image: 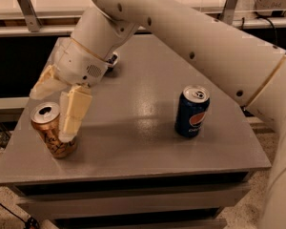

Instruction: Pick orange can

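Observation:
The orange can (48, 132) stands upright near the front left corner of the grey table (133, 142). It is copper coloured with dark script and a silver top. My gripper (51, 114) is at the can with its jaws open. One cream finger (74, 109) hangs down over the can's right side. The other finger (44, 85) is spread out to the upper left, behind the can. The can rests on the table.
A blue Pepsi can (192, 111) stands upright at the right middle of the table. My white arm (200, 37) crosses above the table's back right. A small dark item (112, 59) peeks out behind the wrist. A rail and benches lie beyond the table.

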`<state>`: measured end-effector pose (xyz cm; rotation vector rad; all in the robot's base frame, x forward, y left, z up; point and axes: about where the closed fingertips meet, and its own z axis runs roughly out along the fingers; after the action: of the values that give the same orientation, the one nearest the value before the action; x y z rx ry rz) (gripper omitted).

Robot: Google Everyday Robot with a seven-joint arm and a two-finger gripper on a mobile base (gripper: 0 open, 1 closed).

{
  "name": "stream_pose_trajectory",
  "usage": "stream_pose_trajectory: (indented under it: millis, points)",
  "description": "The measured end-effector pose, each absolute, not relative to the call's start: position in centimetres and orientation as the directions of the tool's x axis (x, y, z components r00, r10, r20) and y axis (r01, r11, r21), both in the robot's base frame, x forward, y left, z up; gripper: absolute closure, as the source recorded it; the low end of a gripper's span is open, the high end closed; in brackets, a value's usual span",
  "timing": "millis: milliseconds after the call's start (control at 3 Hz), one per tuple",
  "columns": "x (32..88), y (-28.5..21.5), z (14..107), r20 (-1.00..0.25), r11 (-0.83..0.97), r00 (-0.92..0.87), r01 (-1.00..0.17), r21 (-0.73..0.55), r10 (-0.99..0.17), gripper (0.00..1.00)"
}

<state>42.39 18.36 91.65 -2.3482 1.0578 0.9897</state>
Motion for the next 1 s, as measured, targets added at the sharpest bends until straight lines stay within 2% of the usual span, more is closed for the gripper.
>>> stream_pose_trajectory:
  millis: [1000]
  points:
    - [40.32,19.68,92.26,-0.745,-0.703,0.503,-0.708,-0.064,-0.439,0.91]
